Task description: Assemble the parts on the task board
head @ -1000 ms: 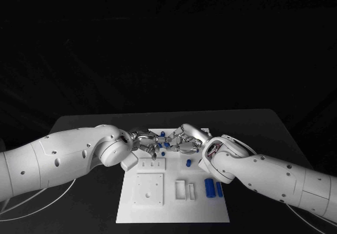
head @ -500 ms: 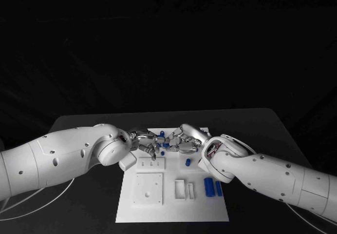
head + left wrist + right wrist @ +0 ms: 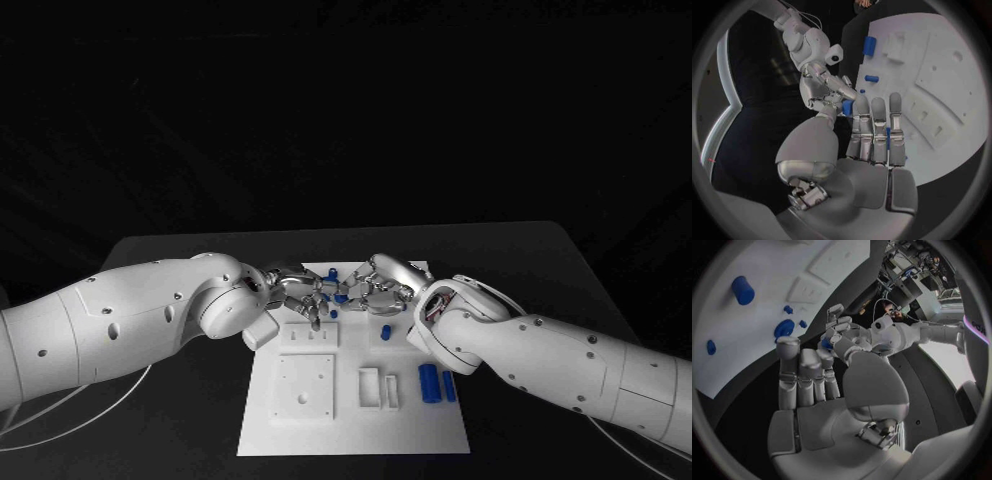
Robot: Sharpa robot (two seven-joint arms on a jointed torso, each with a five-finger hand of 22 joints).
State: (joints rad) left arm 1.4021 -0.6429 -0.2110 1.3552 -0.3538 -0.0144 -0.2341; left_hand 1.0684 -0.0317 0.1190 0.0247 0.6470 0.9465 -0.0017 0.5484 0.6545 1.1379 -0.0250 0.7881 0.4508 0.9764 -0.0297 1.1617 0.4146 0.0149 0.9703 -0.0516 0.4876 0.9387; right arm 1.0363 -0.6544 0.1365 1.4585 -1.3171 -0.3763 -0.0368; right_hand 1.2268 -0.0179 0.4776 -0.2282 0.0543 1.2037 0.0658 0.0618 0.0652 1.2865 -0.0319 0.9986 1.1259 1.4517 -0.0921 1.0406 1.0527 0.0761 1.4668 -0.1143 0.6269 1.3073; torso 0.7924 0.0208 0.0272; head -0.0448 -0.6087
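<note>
Head camera looking down at the task board (image 3: 353,400), wrist cameras close behind each palm, all sharing the board

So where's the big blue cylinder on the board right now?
In the head view the big blue cylinder lies on the task board, right of the white slotted blocks and just below the right arm.

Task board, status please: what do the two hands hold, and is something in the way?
Left hand and right hand meet over task board, far end. Both seem to pinch one blue part. Nothing in the way.
</note>
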